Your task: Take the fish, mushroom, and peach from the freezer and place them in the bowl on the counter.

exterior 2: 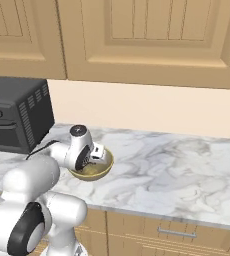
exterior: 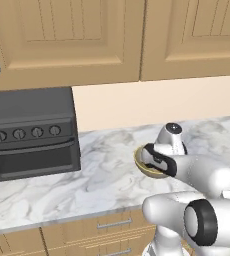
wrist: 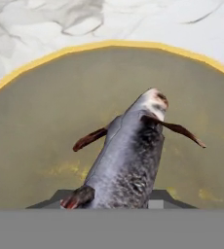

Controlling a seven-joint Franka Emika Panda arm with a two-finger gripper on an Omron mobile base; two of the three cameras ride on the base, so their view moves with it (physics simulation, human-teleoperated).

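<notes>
so the gripper (wrist: 115,202) is right over the bowl (wrist: 31,146), apparently clamped on the tail end of the fish (wrist: 128,155), though the fingertips are mostly hidden. the fish's long axis runs toward 12 o'clock, head hanging just above the bowl floor. slender grey-purplish body, reddish-brown fins. bowl sits on the counter (exterior 2: 187,170).

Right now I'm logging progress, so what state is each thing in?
fish: between the gripper's fingertips, head pointing into the bowl
bowl: upright on the counter, nothing else seen inside
gripper: shut on the fish, above the bowl
toaster oven: door closed
upper cabinets: doors closed
drawers: closed
</notes>
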